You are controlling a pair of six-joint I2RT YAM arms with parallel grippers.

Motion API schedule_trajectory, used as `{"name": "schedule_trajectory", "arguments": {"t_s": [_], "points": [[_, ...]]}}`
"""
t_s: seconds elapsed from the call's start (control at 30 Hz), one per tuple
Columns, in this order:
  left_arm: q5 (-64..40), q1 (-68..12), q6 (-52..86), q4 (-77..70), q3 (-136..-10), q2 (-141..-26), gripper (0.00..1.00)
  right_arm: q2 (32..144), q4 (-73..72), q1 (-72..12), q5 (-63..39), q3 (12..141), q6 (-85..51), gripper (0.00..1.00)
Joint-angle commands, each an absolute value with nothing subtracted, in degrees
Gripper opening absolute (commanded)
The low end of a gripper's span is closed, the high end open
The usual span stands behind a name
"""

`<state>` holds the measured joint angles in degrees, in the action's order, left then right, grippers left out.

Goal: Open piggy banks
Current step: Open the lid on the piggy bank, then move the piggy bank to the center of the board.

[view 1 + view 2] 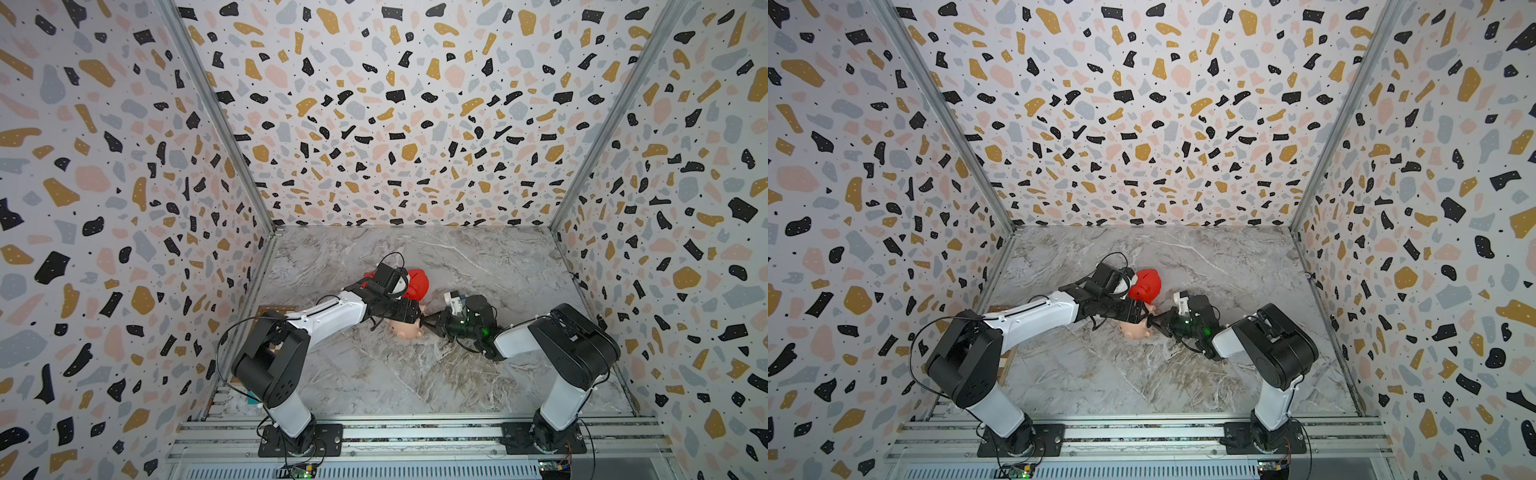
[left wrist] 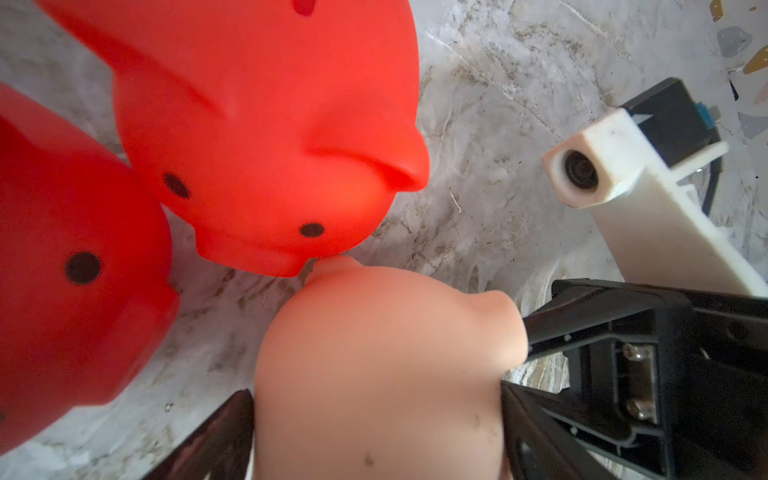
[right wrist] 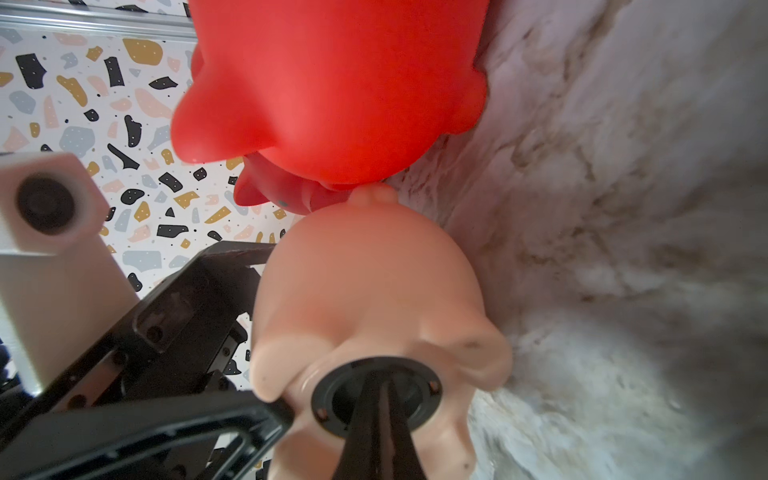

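Marble tabletop (image 1: 415, 374), terrazzo walls (image 1: 395, 124). Near centre: peach piggy bank (image 2: 374, 365), underside toward right edge, clamped across body by left gripper (image 2: 374, 440). Closed right gripper (image 3: 380, 386), tips in black plug (image 3: 332, 399). Two red piggy banks (image 2: 266, 137) adjacent, far side.

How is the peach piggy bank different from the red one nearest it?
The peach piggy bank is pale peach-pink; the red piggy bank is bright red. The left hand grips the peach one, and the shut right hand touches its black plug; no hand holds the red one. Both are rounded plastic pigs with ears.
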<state>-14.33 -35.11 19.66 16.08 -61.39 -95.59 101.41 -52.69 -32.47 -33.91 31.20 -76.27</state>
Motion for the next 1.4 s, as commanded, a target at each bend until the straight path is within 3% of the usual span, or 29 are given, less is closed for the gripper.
{"name": "schedule_trajectory", "arguments": {"t_s": [0.0,0.57,0.93,1.0,1.1,1.37], "points": [[-16.3,-35.8,17.9,23.3,-59.2,-98.9,0.88,101.0,-52.0,-29.2,-31.9,29.8,-75.9,0.0],[-15.8,-35.4,17.8,24.2,-60.1,-99.4,0.88,96.3,-49.0,-25.6,-33.1,25.8,-72.4,0.0],[-16.0,-35.3,18.4,24.2,-61.1,-99.4,0.88,87.8,-28.7,-24.4,-28.9,31.2,-58.0,0.0],[-17.0,-35.3,18.9,23.9,-61.3,-99.3,0.88,87.3,-24.2,-24.2,-28.0,32.7,-54.7,0.07],[-20.1,-35.3,20.5,21.8,-60.9,-99.5,0.88,86.2,-18.0,-23.9,-26.1,34.0,-49.9,0.31],[-24.4,-36.4,30.3,11.2,-59.8,-99.8,0.87,80.9,-10.1,-18.5,-23.4,33.4,-42.8,0.61]]}}
